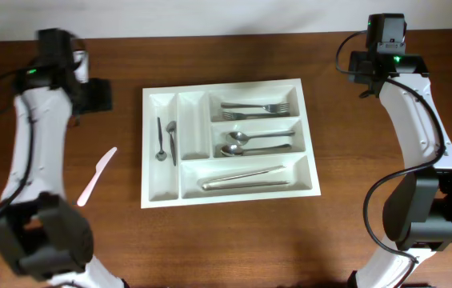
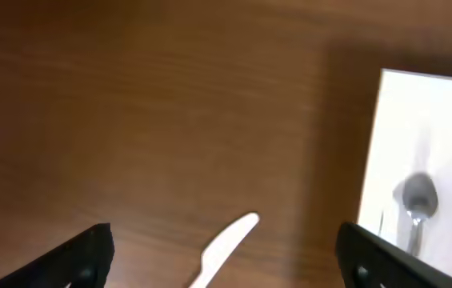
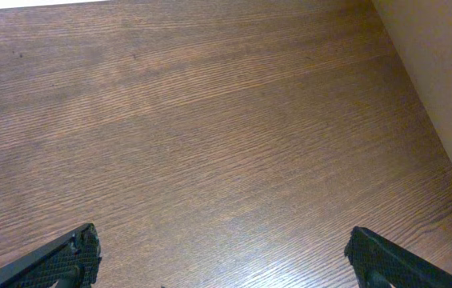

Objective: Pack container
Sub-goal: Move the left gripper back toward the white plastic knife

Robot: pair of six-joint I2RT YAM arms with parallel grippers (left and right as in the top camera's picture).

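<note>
The white cutlery tray (image 1: 152,152) lies mid-table with two narrow upright compartments on its left and three long ones on its right. It holds small spoons (image 1: 161,138), forks (image 1: 255,108), larger spoons (image 1: 258,142) and knives (image 1: 243,179). A white plastic knife (image 1: 98,175) lies on the table left of the tray; it also shows in the left wrist view (image 2: 227,246), with the tray's edge (image 2: 386,144) at right. My left gripper (image 2: 224,260) is open and empty above that knife. My right gripper (image 3: 224,260) is open and empty over bare wood at the far right.
The table is dark brown wood (image 1: 226,240). A pale wall or edge (image 3: 442,80) shows at the right of the right wrist view. The second narrow tray compartment (image 1: 194,124) holds nothing.
</note>
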